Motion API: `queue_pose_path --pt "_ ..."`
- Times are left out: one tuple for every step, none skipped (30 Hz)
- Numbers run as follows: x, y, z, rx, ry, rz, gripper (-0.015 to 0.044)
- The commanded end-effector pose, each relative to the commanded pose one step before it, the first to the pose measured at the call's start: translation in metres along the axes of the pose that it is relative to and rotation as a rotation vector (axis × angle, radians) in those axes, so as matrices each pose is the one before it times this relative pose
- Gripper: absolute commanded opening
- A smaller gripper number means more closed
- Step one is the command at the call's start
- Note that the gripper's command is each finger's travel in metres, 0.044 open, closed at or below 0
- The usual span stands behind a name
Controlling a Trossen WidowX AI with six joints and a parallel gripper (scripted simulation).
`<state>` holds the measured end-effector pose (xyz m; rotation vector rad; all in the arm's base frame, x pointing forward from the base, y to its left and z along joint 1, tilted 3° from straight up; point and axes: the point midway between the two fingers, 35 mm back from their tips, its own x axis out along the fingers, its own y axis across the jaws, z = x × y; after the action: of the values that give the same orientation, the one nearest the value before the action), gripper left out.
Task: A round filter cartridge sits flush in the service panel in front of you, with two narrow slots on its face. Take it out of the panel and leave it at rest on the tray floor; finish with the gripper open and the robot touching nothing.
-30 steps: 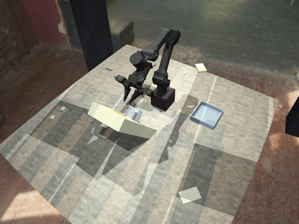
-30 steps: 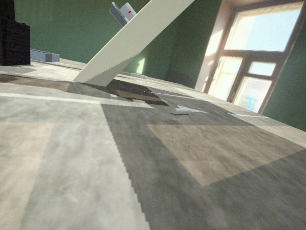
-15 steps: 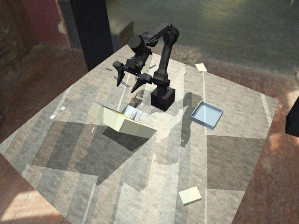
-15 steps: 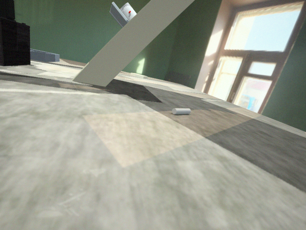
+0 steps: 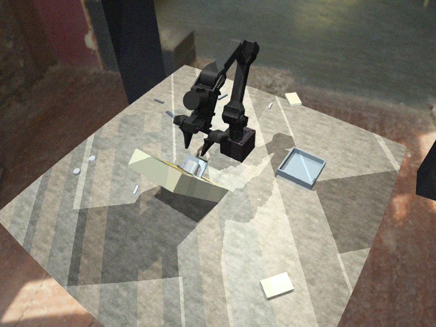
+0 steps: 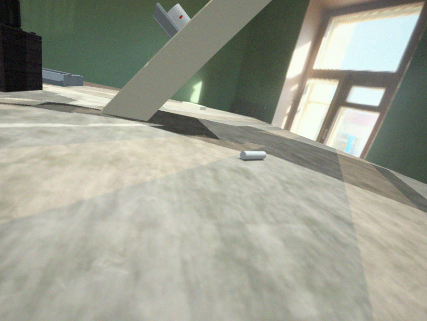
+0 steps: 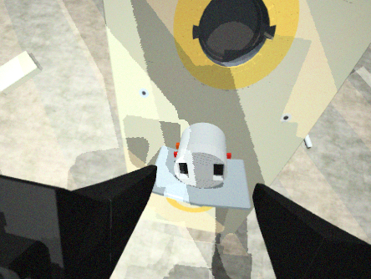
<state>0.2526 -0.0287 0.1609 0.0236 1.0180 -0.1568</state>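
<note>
The white round filter cartridge (image 5: pixel 190 166) (image 6: pixel 178 15) (image 7: pixel 202 146) lies on its side on a small flat grey-blue plate (image 7: pixel 236 190) (image 6: pixel 161 17) at the upper edge of the tilted cream service panel (image 5: pixel 159 173) (image 6: pixel 172 65) (image 7: pixel 267 109). Its face with two dark slots points at the wrist camera. The panel's yellow-ringed socket (image 7: pixel 184 50) is empty. My gripper (image 5: pixel 196 149) (image 7: pixel 205 180) is open, and its fingers stand wide on either side of the cartridge and above it, not touching it.
A blue-grey open tray (image 5: pixel 287 173) (image 6: pixel 61 77) stands on the table right of the robot base (image 5: pixel 237 142) (image 6: pixel 20 58). Also on the table are a small white cylinder (image 5: pixel 135 189) (image 6: pixel 252 154), two white discs (image 5: pixel 76 171) and cream blocks (image 5: pixel 276 284) (image 5: pixel 292 98). A dark pillar (image 5: pixel 132 36) stands behind.
</note>
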Motion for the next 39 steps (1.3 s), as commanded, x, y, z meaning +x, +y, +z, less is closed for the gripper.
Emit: queue_pose_path --pt "0.00769 0.00074 -0.00491 0.0112 0.02167 0.00389 0.0305" --pt "0.00165 0.00002 0.00014 0.0 -0.00008 -0.00001 0.0305" --pt "0.00165 0.00002 0.00013 0.0 -0.00008 -0.00001 0.0305" --pt "0.00165 0.00002 0.00012 0.0 -0.00008 -0.00001 0.0305" --pt "0.00164 0.00001 0.00011 0.0 -0.00008 -0.00001 0.0305" --pt "0.00164 0.00001 0.00009 0.0 -0.00007 -0.00001 0.0305" --pt "0.00164 0.00001 0.00008 0.0 -0.00007 -0.00001 0.0305" --pt "0.00164 0.00001 0.00007 0.0 -0.00007 -0.00001 0.0305" --pt "0.00163 0.00001 0.00006 0.0 -0.00007 -0.00001 0.0305" --pt "0.00163 0.0 0.00005 0.0 -0.00007 -0.00001 0.0305" --pt "0.00163 0.0 0.00003 0.0 -0.00007 -0.00001 0.0305" --pt "0.00162 0.0 0.00002 0.0 -0.00007 -0.00001 0.0305" --pt "0.00162 0.0 0.00001 0.0 -0.00007 -0.00001 0.0305" --pt "0.00162 0.0 0.0 0.0 -0.00007 -0.00001 0.0305" --pt "0.00161 0.0 -0.00001 0.0 -0.00007 -0.00001 0.0305" --pt "0.00161 -0.00001 -0.00003 0.0 -0.00006 -0.00001 0.0305" --pt "0.00161 -0.00001 -0.00004 0.0 -0.00006 -0.00001 0.0305" --pt "0.0016 -0.00001 -0.00005 0.0 -0.00006 -0.00001 0.0305" --pt "0.0016 -0.00001 -0.00006 0.0 -0.00006 -0.00001 0.0305" --pt "0.0016 -0.00001 -0.00007 0.0 -0.00006 -0.00001 0.0305" --pt "0.00159 -0.00002 -0.00008 0.0 -0.00006 -0.00001 0.0305" --pt "0.00159 -0.00002 -0.0001 0.0 -0.00006 -0.00001 0.0305" --pt "0.00159 -0.00002 -0.00011 0.0 -0.00006 -0.00001 0.0305" --pt "0.00158 -0.00002 -0.00012 0.0 -0.00006 -0.00001 0.0305" --pt "0.00158 -0.00002 -0.00013 0.0 -0.00006 -0.00001 0.0305" --pt "0.00158 -0.00002 -0.00014 0.0 -0.00005 -0.00001 0.0305" --pt "0.00156 -0.00003 -0.00015 0.0 -0.00005 -0.00001 0.0305" --pt "0.00124 -0.00002 -0.00013 0.0 -0.00004 -0.00001 0.0305" --pt "0.00075 -0.00001 -0.00008 0.0 -0.00002 0.0 0.0305" --pt "0.00025 0.0 -0.00003 0.0 -0.00001 0.0 0.0305" --pt "0.0 0.0 0.0 0.0 0.0 0.0 0.0305" --pt "0.0 0.0 0.0 0.0 0.0 0.0 0.0305" --pt "-0.00304 -0.00055 0.00186 0.0049 -0.0049 -0.0042 0.0298" --pt "0.0 0.0 0.0 0.0 0.0 0.0 0.0291" --pt "0.0 0.0 0.0 0.0 0.0 0.0 0.0285" --pt "0.0 0.0 0.0 0.0 0.0 0.0 0.0278" --pt "0.0 0.0 0.0 0.0 0.0 0.0 0.0271" --pt "0.0 0.0 0.0 0.0 0.0 0.0 0.0265" --pt "0.0 0.0 0.0 0.0 0.0 0.0 0.0258"
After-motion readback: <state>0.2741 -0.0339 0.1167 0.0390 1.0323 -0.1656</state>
